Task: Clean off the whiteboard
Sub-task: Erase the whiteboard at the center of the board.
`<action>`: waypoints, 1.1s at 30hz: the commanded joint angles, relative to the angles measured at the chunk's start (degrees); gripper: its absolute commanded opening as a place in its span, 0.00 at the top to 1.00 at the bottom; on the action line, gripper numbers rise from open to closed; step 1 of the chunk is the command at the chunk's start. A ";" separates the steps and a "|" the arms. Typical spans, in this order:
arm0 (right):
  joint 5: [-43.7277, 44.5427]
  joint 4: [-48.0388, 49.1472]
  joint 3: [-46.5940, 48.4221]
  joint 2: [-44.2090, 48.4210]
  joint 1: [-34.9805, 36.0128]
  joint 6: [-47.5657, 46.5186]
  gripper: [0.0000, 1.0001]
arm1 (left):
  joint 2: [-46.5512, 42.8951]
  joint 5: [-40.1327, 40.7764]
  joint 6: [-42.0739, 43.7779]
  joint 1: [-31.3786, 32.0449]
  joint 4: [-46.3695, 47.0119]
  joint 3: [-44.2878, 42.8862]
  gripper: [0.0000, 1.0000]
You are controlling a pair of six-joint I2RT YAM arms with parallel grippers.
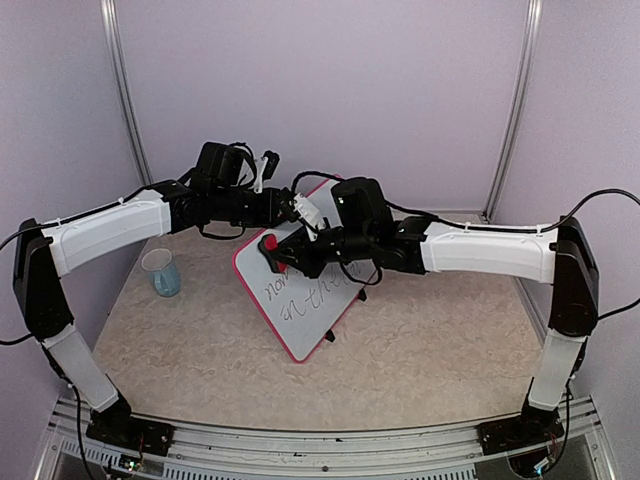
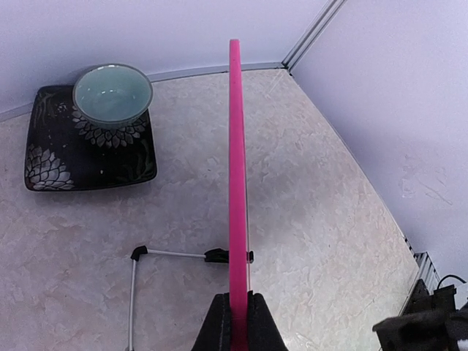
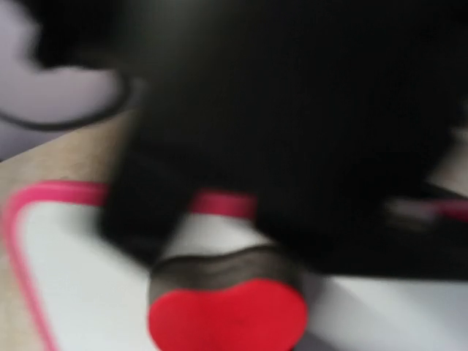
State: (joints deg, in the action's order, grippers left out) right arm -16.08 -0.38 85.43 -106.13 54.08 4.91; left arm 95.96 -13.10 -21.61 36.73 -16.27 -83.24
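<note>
The whiteboard [image 1: 300,322] stands tilted at mid worktop [image 1: 440,345], its long axis going from near-left to far-right. A blue cup [image 1: 162,273] is left of it. The right claw [image 1: 286,256] holds a red eraser [image 1: 270,243] on its face, and the left claw [image 2: 235,303] pinches its frame. Behind is a bowl [image 2: 112,93] on a plate [image 2: 44,167].

- Pale lavender walls [image 1: 320,90] stand on three sides.
- Slim metal posts [image 1: 512,110] run up the back corners.
- A beige marbled tabletop [image 1: 420,350] lies below, evenly lit.

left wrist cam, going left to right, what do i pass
black plate with the bowl on it → whiteboard, seen edge-on → wall
</note>
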 commanded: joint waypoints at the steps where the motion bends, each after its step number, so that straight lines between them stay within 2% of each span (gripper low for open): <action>1: -2.74 2.82 -1.27 -2.28 3.93 -2.01 1.00 | 0.89 -6.23 0.76 3.17 0.35 2.12 1.00; 10: -2.91 2.49 0.43 -3.31 7.27 -3.02 1.00 | 0.42 -6.11 0.78 3.18 0.20 2.20 1.00; 16: 0.51 0.03 -1.08 3.32 6.03 -3.66 1.00 | -0.36 -5.44 0.85 2.71 -0.16 2.47 0.99; 18: 1.53 -0.82 -2.34 5.95 4.92 -3.63 1.00 | -0.74 -5.29 1.01 2.07 -0.30 2.43 0.91; 21: 2.76 -0.88 -5.04 10.01 3.12 -3.39 1.00 | -1.57 -5.17 1.23 0.52 -0.43 2.13 0.72; 27: 6.32 2.26 -11.98 17.90 0.63 -1.49 1.00 | -4.02 -5.34 1.30 -2.96 -1.23 -0.11 0.54; 33: 10.37 3.57 -17.57 22.35 -0.47 -0.38 1.00 | -9.56 -3.22 1.28 -3.80 -2.60 -0.42 0.34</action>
State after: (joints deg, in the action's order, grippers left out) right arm -9.23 1.67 70.91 -85.76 54.17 3.27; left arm 92.27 -17.43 -20.56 33.06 -17.82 -82.39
